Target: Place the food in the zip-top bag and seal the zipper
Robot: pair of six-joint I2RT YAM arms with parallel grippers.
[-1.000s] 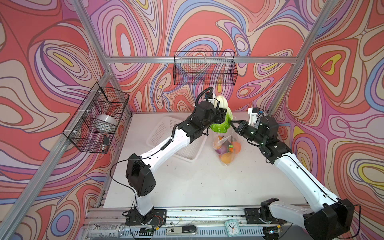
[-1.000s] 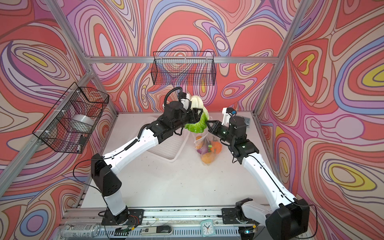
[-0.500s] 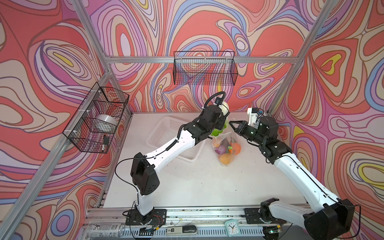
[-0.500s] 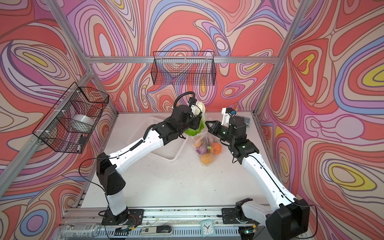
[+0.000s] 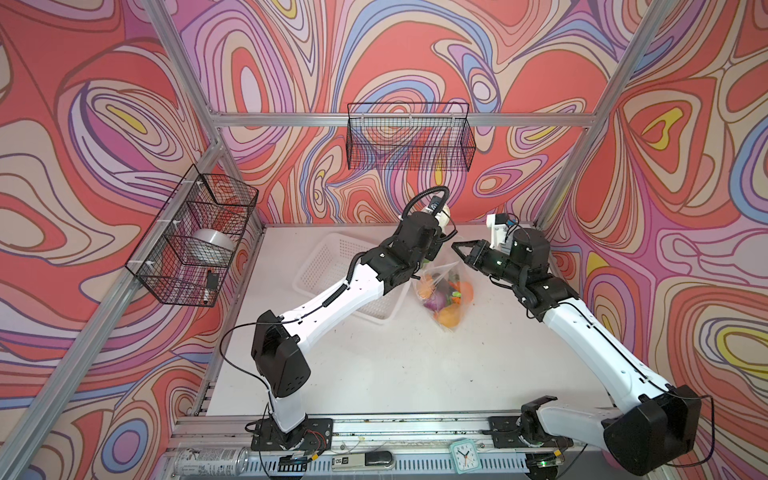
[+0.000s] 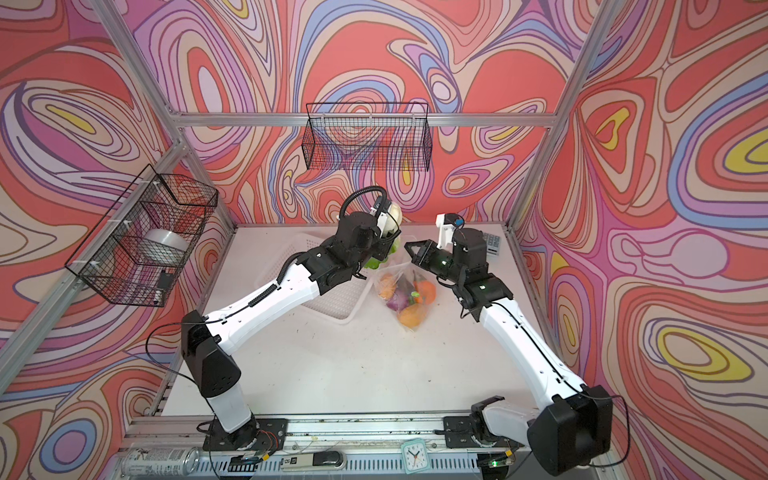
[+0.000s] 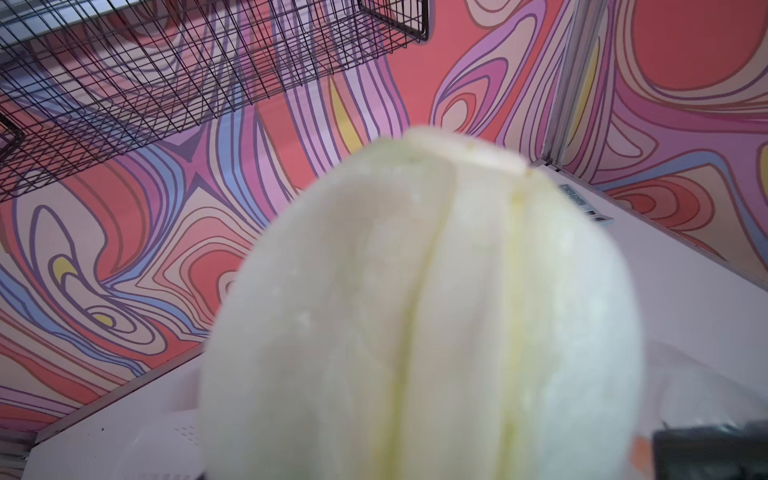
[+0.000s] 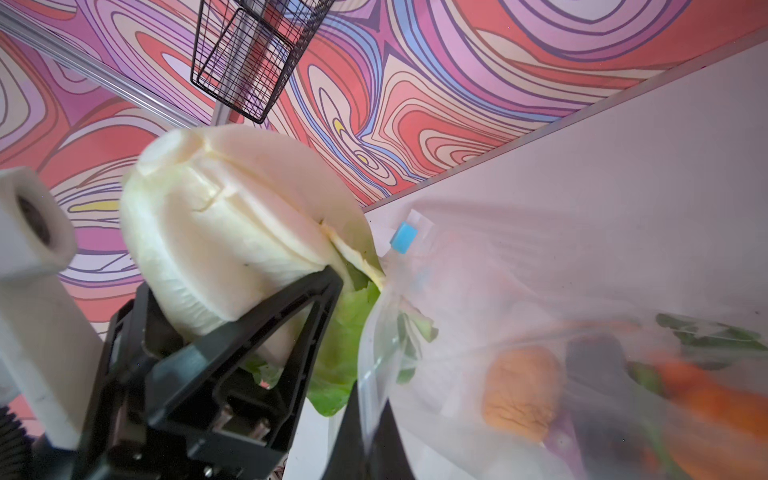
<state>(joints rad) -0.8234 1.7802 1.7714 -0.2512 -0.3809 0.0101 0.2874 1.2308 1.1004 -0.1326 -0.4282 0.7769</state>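
Landmark: clear crinkly plastic zip-top bag (image 5: 451, 270), lying on the white bench (image 5: 374, 365) with its mouth end lifted.
Left arm: stretched from the front rail across the white perforated plastic basket (image 5: 328, 257) to the bag's mouth, wrist bent downward.
Left end effector (image 6: 390, 243): clenched around the large green-white napa cabbage (image 8: 232, 224); 1 black jaw shows along the pale stalk.
Cabbage: in the air at the bag's mouth, tilted, green leafy end against the mouth edge, white stalk end pointing away from the bag; some leaf shows through the film.
Right arm: elbow bent, wrist near level above the bag's mouth, pointing at the left end effector.
Right end effector (image 5: 457, 246): jaws pressed together, pinching the bag's mouth edge.
Zipper: light-blue slider tab (image 8: 404, 237) at the end of the mouth beside the cabbage; mouth unsealed.
Inside the bag: purple onion (image 5: 432, 300), dark eggplant (image 8: 594, 357), orange carrot (image 8: 706, 399), tan-orange round vegetable (image 8: 523, 395).
Basket: just beside the bag, under the left forearm.
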